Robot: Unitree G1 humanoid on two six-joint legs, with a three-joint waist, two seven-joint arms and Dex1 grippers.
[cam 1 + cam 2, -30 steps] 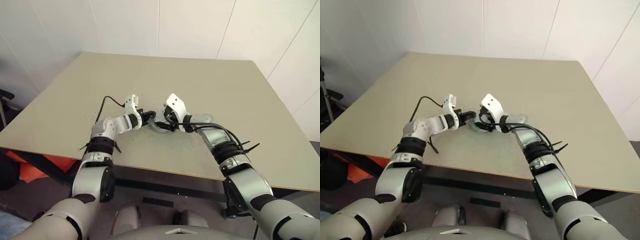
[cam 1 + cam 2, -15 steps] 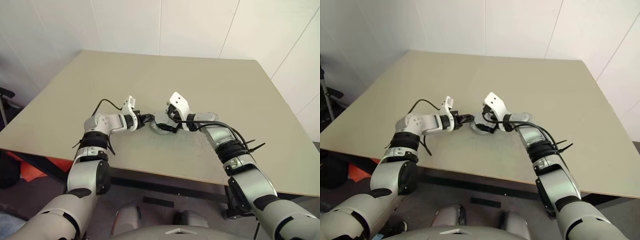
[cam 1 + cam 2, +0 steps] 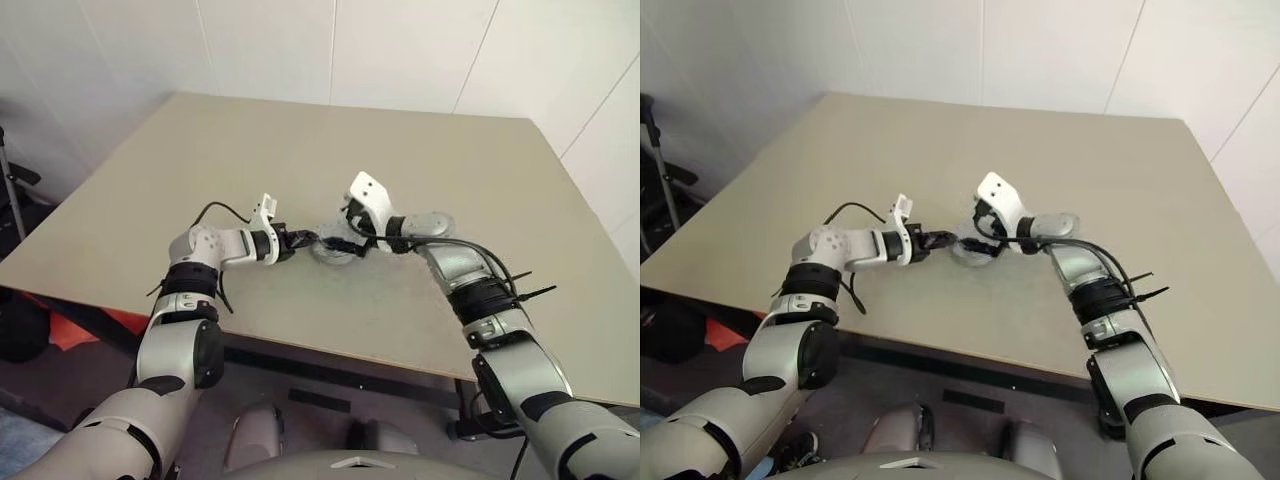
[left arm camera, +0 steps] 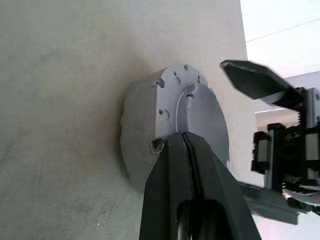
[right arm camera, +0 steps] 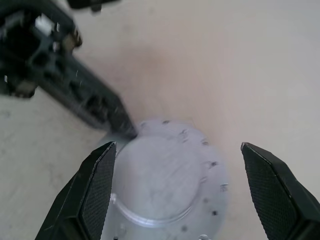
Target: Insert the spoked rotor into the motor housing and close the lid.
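Note:
A round grey metal unit (image 3: 334,249) sits on the tan table (image 3: 420,140) between my two grippers. It is the motor housing (image 4: 136,131) with the lid (image 5: 162,182) lying on it, plain grey face up. The spoked rotor is hidden. My left gripper (image 4: 184,136) is shut with nothing in it, and its tips rest against the unit's rim on the left. My right gripper (image 5: 176,148) hangs just above the lid, open wide, one finger (image 5: 97,185) off each side. A right fingertip (image 4: 255,80) shows beyond the lid in the left wrist view.
The unit lies near the table's front half, with bare tabletop behind and to both sides. The front edge (image 3: 330,345) runs close below my forearms. An orange object (image 3: 75,325) lies on the floor under the left corner. White walls stand behind.
My right gripper has opened wider and risen off the unit. My left gripper stays shut at the unit's edge. The whole picture has shifted with the camera.

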